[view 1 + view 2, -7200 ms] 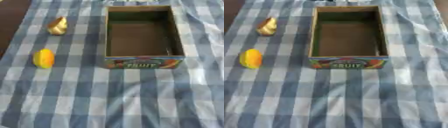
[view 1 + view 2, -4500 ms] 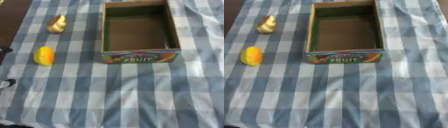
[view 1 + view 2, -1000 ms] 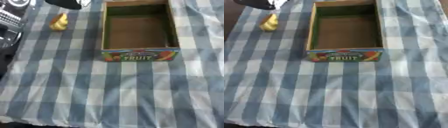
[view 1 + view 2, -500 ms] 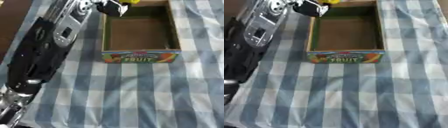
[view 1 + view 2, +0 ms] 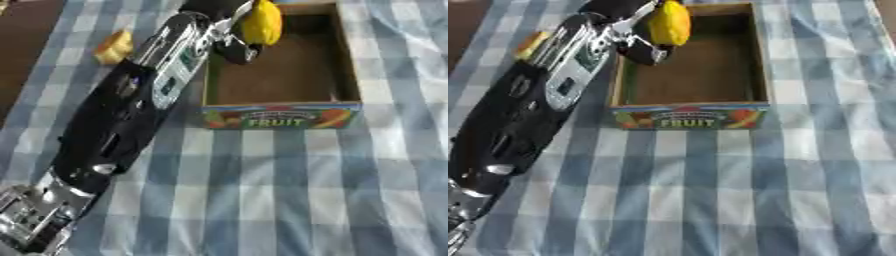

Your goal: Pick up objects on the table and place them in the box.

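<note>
My left hand (image 5: 229, 35) was curled around the yellow fruit (image 5: 262, 22) and held it above the box (image 5: 346, 75), over its 11 o'clock corner. A second yellowish object (image 5: 115, 47) lay on the checked cloth (image 5: 289, 190), at 9 o'clock from the box.

A blue-and-white checked cloth (image 5: 289, 190) lies a little rumpled over the bench, lit evenly from above, and past its left edge a dark brown surface (image 5: 26, 55) shows, though whether that is bare bench or floor is unclear.
</note>
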